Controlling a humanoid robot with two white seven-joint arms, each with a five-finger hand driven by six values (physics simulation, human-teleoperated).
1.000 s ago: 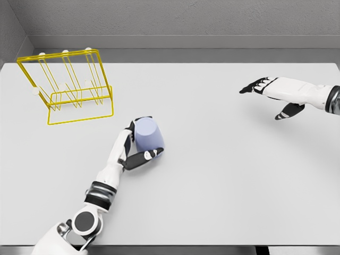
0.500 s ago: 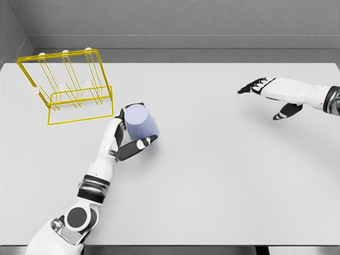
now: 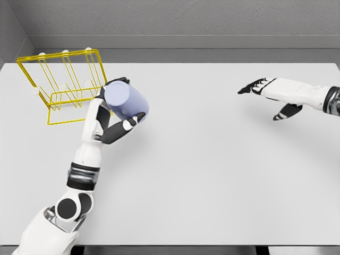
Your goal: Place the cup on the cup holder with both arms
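A pale blue cup (image 3: 125, 101) is held in the air by my left hand (image 3: 114, 114), fingers curled around it, its flat end turned up and to the left. It hangs just right of the yellow wire cup holder (image 3: 66, 85), overlapping the holder's right edge in the picture. The holder stands at the table's far left with white-tipped pegs. My right hand (image 3: 265, 93) hovers over the right side of the table, far from the cup, fingers spread and holding nothing.
The grey table (image 3: 212, 175) stretches wide between the two arms. A grey wall runs along the back edge, with a corner at the far left behind the holder.
My left hand has lifted the cup off the table and carried it up and left toward the holder. The right hand has barely moved.
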